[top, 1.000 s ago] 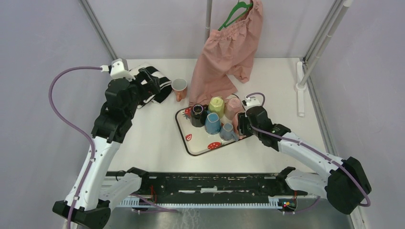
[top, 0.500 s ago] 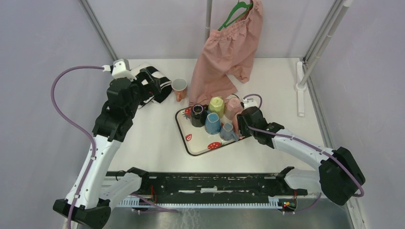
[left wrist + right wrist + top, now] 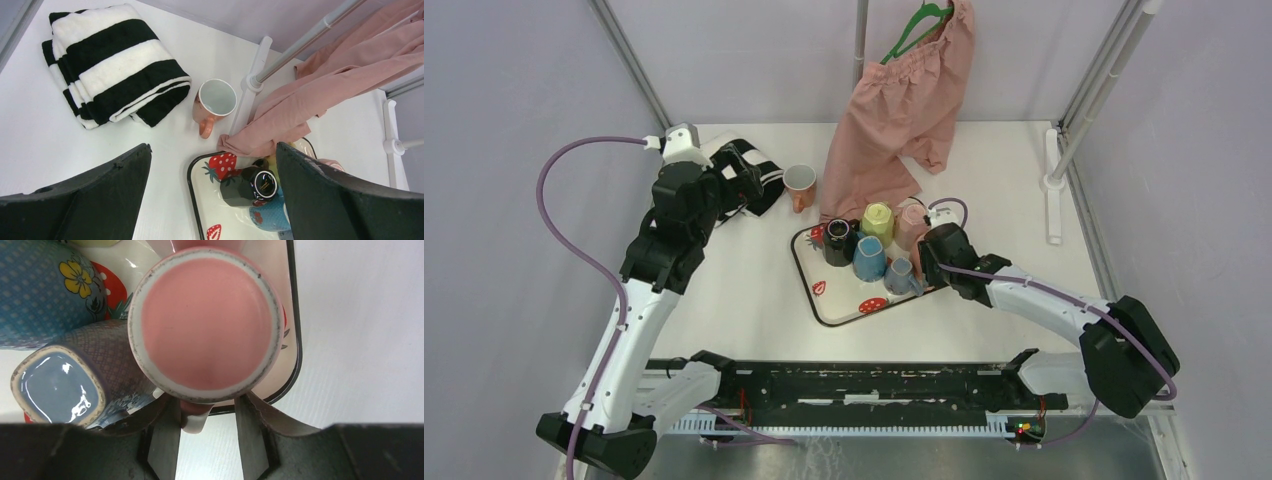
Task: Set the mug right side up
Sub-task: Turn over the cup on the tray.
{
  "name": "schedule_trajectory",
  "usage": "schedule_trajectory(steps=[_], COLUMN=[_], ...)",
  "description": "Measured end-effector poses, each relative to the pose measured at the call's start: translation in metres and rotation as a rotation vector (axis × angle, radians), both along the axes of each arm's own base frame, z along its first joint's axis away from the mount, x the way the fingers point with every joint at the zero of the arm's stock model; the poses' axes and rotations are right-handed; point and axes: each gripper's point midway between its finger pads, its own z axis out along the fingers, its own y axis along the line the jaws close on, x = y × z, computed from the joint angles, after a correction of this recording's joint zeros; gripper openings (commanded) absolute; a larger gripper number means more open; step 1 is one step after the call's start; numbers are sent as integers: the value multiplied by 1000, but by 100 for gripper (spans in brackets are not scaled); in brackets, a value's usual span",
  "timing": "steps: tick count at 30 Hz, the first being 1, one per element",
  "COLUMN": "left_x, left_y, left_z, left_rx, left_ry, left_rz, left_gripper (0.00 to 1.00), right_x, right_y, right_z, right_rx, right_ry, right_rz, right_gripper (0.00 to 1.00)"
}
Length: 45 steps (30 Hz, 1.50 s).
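The right pincer (image 3: pixel 207 426), half open, straddles the handle (image 3: pixel 194 416) of the upside-down pink ceramic mug (image 3: pixel 205 325). White tabletop (image 3: pixel 360 340) shows between the handle and one finger, so nothing is clamped yet. The mug stands base-up at a corner of the black-rimmed strawberry-print tray (image 3: pixel 295 345), close against a grey-blue square-based mug (image 3: pixel 60 385). This looks like the grasping step. Next, close firmly on the handle, lift clear of the neighbours, then roll the mug over. The left pincer (image 3: pixel 212 145) hangs wide open, empty.

R fingers (image 3: pixel 162 440) | narrowing abt pink mug (image 3: pixel 205 322) handle (image 3: pixel 192 416)
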Motion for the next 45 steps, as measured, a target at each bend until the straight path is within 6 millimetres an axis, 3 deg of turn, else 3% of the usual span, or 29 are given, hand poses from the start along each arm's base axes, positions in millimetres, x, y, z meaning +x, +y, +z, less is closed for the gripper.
schedule_trajectory(steps=[9, 17, 32, 45], left_x=[1, 0, 1, 1], left_y=[-2, -5, -9, -11], left_z=[-2, -2, -4, -15], left_rx=[-1, -5, -10, -6], left_ry=[6, 9, 15, 38], left_rz=[-10, -25, -47, -55], left_gripper=[99, 98, 98, 98], right_x=[1, 3, -3, -7], right_y=[0, 1, -10, -18], right_z=[-1, 0, 4, 26], right_rx=[-9, -10, -55, -26], right_ry=[-3, -11, -47, -147], right_rz=[5, 12, 67, 79], right_gripper=[28, 0, 0, 0])
